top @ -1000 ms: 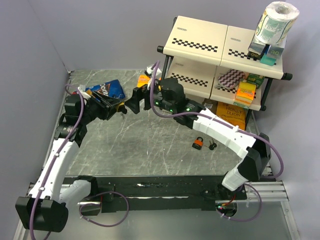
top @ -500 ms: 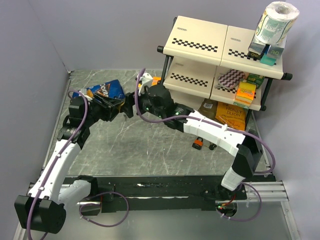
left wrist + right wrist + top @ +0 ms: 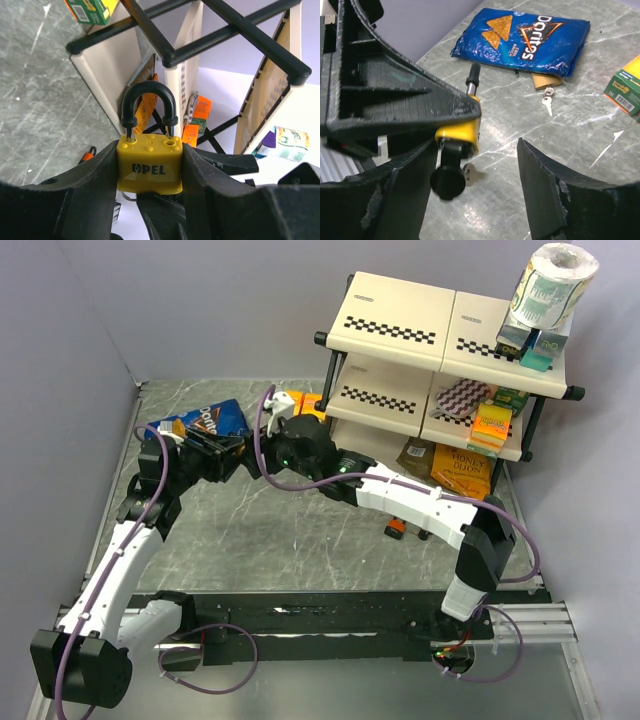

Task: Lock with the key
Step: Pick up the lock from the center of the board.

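Centre of left wrist view: yellow OPEL padlock w/ black shackle, pinched in left pincer, above grey marble tabletop. Lower centre of right wrist view: black-headed key in lock's base, between spread right pincer.

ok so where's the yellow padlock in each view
top external: yellow padlock left of centre, mostly hidden
left wrist: bottom centre, shackle up
right wrist: left of centre
shared landmark: doritos bag, top external and right wrist only
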`<state>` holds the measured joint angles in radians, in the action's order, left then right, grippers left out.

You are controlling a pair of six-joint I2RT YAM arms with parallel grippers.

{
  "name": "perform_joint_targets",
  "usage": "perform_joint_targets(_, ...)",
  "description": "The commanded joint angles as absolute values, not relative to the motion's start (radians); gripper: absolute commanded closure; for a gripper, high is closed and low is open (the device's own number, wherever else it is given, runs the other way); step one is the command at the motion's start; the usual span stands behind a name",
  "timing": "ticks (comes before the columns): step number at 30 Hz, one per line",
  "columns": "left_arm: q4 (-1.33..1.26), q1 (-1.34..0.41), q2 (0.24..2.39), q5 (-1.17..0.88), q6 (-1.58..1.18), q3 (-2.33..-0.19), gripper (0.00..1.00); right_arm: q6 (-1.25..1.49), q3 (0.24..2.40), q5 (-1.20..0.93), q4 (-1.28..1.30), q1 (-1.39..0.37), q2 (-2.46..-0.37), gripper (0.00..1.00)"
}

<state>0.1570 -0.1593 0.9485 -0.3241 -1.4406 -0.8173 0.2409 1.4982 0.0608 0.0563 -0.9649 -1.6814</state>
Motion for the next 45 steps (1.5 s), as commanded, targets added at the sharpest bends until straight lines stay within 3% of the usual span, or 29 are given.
perform_joint_targets(1, 0.044, -0.167, 0.920, -0.368, -1.522, -0.830, 0.95, 0.236, 1.557, 0.104, 0.014, -0.966, -1.712, 0.30)
perform_joint_targets(6, 0.041, -0.169, 0.919, -0.379, -1.545, -0.818, 0.95, 0.238, 1.577, 0.109, 0.006, -0.969, -1.727, 0.34)
perform_joint_targets(11, 0.040, -0.170, 0.925, -0.387, -1.562, -0.816, 0.94, 0.236, 1.578, 0.123, 0.005, -0.973, -1.738, 0.47)
perform_joint_targets(14, 0.047, -0.170, 0.927, -0.383, -1.563, -0.821, 0.92, 0.232, 1.580, 0.123, 0.005, -0.973, -1.740, 0.72)
perform_joint_targets(15, 0.049, -0.170, 0.927, -0.383, -1.562, -0.821, 0.92, 0.233, 1.582, 0.126, 0.005, -0.973, -1.738, 0.85)
perform_joint_targets(18, 0.063, -0.169, 0.927, -0.376, -1.565, -0.816, 0.81, 0.233, 1.583, 0.133, 0.014, -0.971, -1.730, 1.00)
perform_joint_targets(21, 0.081, -0.169, 0.924, -0.364, -1.543, -0.819, 0.50, 0.230, 1.572, 0.129, 0.021, -0.963, -1.707, 1.00)
perform_joint_targets(23, 0.081, -0.158, 0.914, -0.354, -1.529, -0.813, 0.38, 0.232, 1.552, 0.094, 0.029, -0.953, -1.675, 1.00)
perform_joint_targets(24, 0.083, -0.153, 0.904, -0.357, -1.520, -0.810, 0.17, 0.232, 1.543, 0.078, 0.034, -0.940, -1.663, 1.00)
perform_joint_targets(26, 0.080, -0.127, 0.896, -0.391, -1.499, -0.802, 0.04, 0.213, 1.511, 0.007, 0.035, -0.925, -1.617, 1.00)
perform_joint_targets(32, 0.022, -0.003, 0.891, -0.583, -1.300, -0.799, 0.04, 0.132, 1.364, -0.240, 0.020, -0.847, -1.444, 1.00)
perform_joint_targets(34, -0.006, -0.003, 0.926, -0.754, -1.111, -0.828, 0.04, 0.124, 1.310, -0.407, 0.012, -0.787, -1.399, 1.00)
perform_joint_targets(38, 0.182, -0.003, 0.992, -0.906, -0.753, -0.995, 0.04, 0.066, 1.264, -0.653, 0.046, -0.698, -1.292, 1.00)
perform_joint_targets(45, 0.389, -0.003, 0.956, -1.250, -0.170, -1.058, 0.04, -0.043, 1.216, -0.917, 0.153, -0.644, -1.161, 1.00)
